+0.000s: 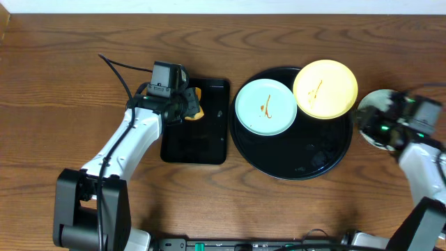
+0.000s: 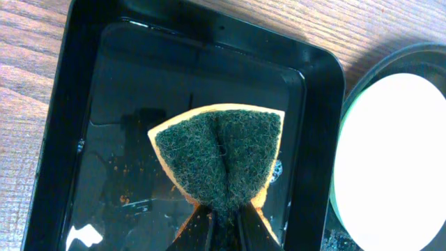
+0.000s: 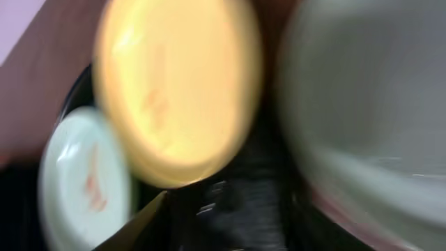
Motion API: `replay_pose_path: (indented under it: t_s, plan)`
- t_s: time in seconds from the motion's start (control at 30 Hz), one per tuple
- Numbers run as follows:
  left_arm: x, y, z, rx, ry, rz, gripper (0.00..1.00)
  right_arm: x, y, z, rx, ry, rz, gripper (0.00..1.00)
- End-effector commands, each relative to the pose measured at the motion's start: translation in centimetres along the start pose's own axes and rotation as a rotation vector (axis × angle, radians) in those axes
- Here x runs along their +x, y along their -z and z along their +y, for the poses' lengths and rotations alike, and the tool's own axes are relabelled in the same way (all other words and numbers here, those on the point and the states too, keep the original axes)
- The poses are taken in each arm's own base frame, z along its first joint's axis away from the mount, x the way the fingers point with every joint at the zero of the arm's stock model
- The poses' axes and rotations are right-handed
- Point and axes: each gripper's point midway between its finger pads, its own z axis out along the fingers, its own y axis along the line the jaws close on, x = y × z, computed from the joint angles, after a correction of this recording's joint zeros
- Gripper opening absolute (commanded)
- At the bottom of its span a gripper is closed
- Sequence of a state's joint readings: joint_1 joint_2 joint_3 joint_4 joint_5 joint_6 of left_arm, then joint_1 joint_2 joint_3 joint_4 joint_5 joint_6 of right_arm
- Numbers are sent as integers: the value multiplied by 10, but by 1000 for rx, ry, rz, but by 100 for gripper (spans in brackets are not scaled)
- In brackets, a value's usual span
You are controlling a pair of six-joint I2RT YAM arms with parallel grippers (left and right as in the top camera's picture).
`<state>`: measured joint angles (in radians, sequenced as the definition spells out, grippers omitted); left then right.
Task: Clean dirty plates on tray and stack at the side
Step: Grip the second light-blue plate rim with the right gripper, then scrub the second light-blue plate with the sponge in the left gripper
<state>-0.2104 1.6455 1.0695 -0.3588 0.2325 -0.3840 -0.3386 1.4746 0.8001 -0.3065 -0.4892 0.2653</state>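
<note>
Left arm [image 1: 129, 143] reaches over small black rectangular tray [image 2: 83, 84], its fingers [image 2: 202, 230] pinching green-orange sponge [image 2: 223, 153].
Pale mint round plate [image 1: 265, 107] and yellow round plate [image 1: 325, 88] lie on glossy black round tray [image 1: 306, 157]; right fingers blurred, cannot tell.

Left white-and-black arm [image 1: 129, 143] bent at elbow, reaching up and right from lower left. Left black two-finger gripper [image 2: 224, 213] points down, fingers pinched tight on green-topped orange sponge [image 2: 219, 153]. Right white arm [image 1: 421, 164] comes in from lower right, angled up-left. Right black two-finger gripper [image 1: 376, 120] sits low; its wrist view is blurred, jaw state unclear.
</note>
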Motion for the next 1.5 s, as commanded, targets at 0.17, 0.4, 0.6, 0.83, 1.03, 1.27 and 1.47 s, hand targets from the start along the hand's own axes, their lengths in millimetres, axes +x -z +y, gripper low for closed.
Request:
replay_pose_path:
  t_s: [0.17,0.4,0.6,0.83,1.03,1.27,1.47]
  plan:
    - [4,-2,5,-15,-13,8,8,44,-31,74,-6,175,99,56]
    - [4,-2,5,-15,-13,7,8,79,-58,90,100,103,132,57]
    - [4,-2,5,-15,-13,8,8,111,-86,95,111,72,208,50]
    - [4,-2,5,-15,-13,8,8,131,-107,87,139,36,256,17]
    - [7,-3,-3,18,-26,23,8,134,-100,85,155,39,273,1]
    - [20,-4,-49,159,-112,44,8,136,-89,81,182,66,289,1]
    - [31,-1,-110,314,-228,16,8,144,-83,68,246,62,323,1]
